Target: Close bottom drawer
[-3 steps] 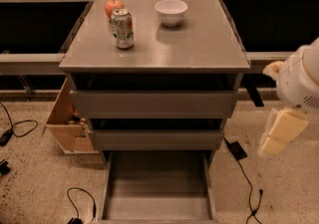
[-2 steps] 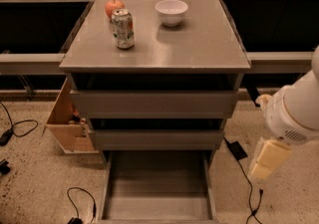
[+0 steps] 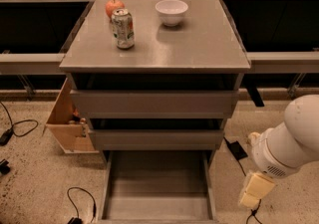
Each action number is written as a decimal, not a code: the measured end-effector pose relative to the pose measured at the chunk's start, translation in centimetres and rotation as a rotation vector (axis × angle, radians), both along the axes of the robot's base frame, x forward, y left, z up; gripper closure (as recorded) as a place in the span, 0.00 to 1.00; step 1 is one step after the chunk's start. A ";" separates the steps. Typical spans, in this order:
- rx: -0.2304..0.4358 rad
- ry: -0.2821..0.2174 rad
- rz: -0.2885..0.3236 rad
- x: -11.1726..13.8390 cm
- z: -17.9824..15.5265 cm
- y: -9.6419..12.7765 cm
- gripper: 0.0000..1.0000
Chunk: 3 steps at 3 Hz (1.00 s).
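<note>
Bottom drawer (image 3: 157,185) stands pulled out — gripper (image 3: 253,193) low to its right, grip unclear — wooden box (image 3: 67,121) left.

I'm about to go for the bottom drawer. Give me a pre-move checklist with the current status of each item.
1. Bottom drawer pulled out and needing a push: ok.
2. Nothing lying in its tray: ok, none visible.
3. Claw lined up with the drawer front: not ok; it hangs to the right of the drawer, over the floor.
4. Claw touching the drawer: not ok, they are apart.
5. Black cable on the floor left of the drawer, out of the way: ok.
6. Can, apple and bowl set back from the front edge of the cabinet top: ok.
</note>
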State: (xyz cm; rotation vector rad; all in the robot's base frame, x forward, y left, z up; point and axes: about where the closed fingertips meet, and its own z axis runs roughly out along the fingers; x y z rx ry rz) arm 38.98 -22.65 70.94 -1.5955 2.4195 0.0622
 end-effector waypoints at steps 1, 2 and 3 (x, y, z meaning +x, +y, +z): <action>0.000 0.000 0.000 0.0 0.0 0.0 0.00; 0.024 0.024 -0.015 0.5 -2.4 -0.7 0.00; 0.071 0.082 -0.038 0.0 -8.6 -1.3 0.19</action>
